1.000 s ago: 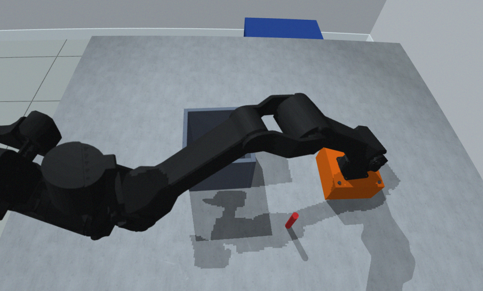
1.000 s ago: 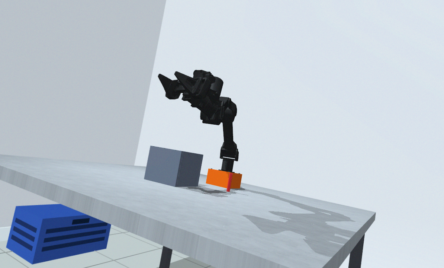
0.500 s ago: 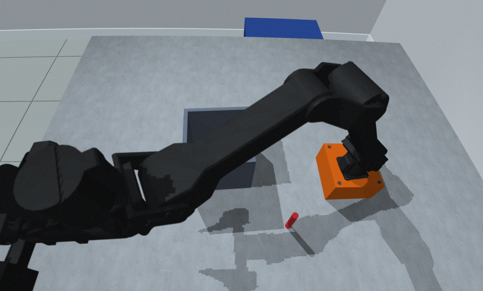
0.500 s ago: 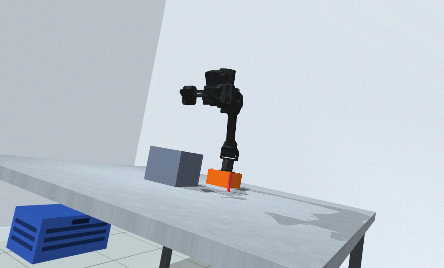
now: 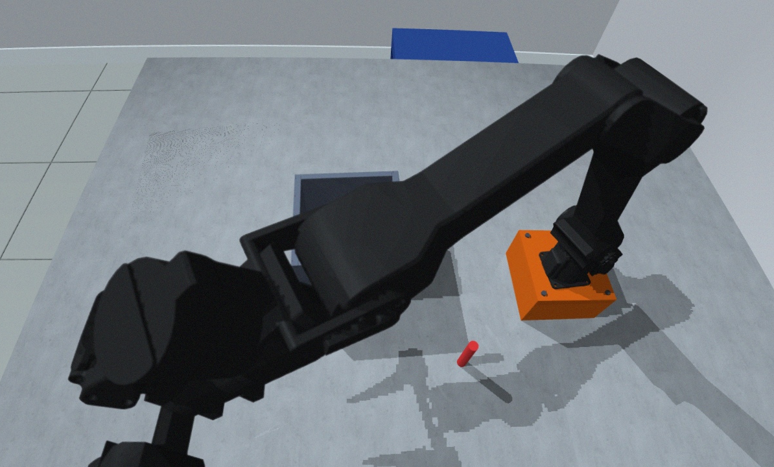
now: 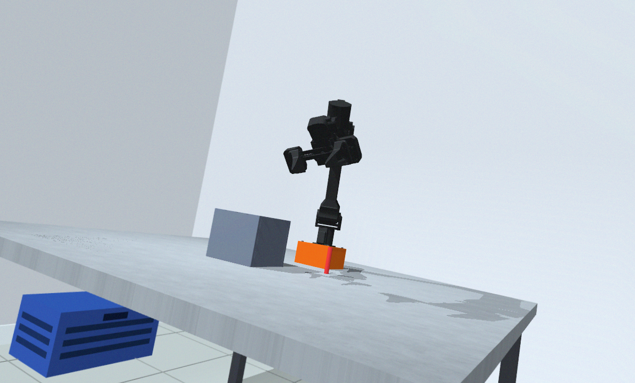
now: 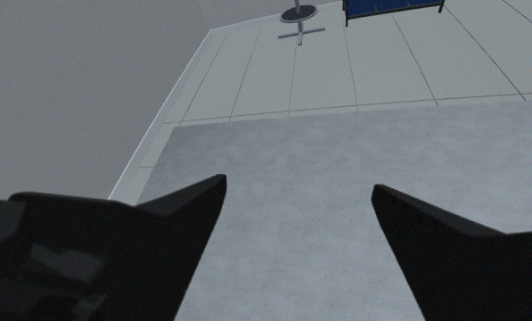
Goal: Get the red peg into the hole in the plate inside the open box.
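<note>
The red peg (image 5: 467, 353) (image 6: 327, 260) stands upright on the table, in front of the orange base block. The grey-blue open box (image 5: 297, 194) (image 6: 232, 238) stands on the table; in the top view the arm covers much of it. The plate and its hole are hidden. My gripper (image 7: 298, 186) (image 6: 312, 159) is open and empty, high above the table and well away from the peg. The wrist view shows bare table top and floor beyond the spread fingers, with neither peg nor box. In the top view only part of the gripper shows at the bottom left edge.
The orange base block (image 5: 569, 307) (image 6: 310, 255) carries the arm, close to the peg. The box walls rise well above the table (image 5: 204, 104) (image 6: 215, 295). A blue case (image 5: 450, 45) (image 6: 105, 328) is on the floor beyond the table edge.
</note>
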Controlling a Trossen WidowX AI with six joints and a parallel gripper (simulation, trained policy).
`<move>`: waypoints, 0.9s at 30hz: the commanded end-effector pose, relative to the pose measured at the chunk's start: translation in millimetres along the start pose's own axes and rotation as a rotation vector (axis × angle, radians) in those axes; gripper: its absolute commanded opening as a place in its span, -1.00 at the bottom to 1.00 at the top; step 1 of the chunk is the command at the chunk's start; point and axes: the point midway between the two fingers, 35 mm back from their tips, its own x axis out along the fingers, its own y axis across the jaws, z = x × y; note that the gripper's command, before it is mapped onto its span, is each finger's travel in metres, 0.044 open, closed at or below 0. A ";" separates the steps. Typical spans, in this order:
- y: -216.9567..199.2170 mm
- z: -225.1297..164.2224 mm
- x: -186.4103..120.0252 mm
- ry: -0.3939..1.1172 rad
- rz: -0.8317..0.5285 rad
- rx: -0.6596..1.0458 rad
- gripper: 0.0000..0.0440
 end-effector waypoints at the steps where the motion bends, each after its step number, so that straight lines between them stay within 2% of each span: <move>1: -0.6 -18.3 -19.4 0.090 0.003 0.048 0.81; 13: -20.7 -91.3 -92.4 0.413 -0.092 0.283 0.85; 27: -54.1 -164.3 -170.9 0.658 -0.325 0.616 0.89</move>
